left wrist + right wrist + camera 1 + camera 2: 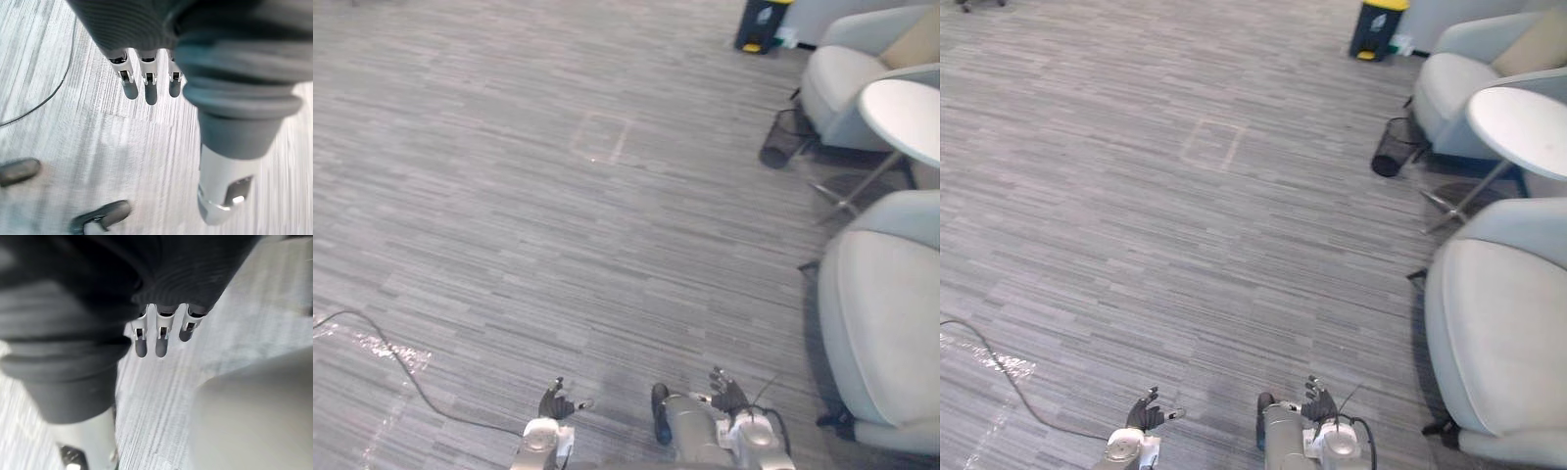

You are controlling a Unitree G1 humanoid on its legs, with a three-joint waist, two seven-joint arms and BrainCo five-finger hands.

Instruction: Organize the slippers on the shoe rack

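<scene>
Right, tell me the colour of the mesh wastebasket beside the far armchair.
Black. The wastebasket shows best in the right eye view.

No legible text or signs

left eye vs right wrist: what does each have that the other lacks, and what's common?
Left eye: left hand, round white table, black mesh bin, dark bin with yellow lid, far armchair. Right wrist: right hand up close, fingers straight, holding nothing. Shared: right hand, grey carpet, and what looks like the robot's own grey leg.
</scene>
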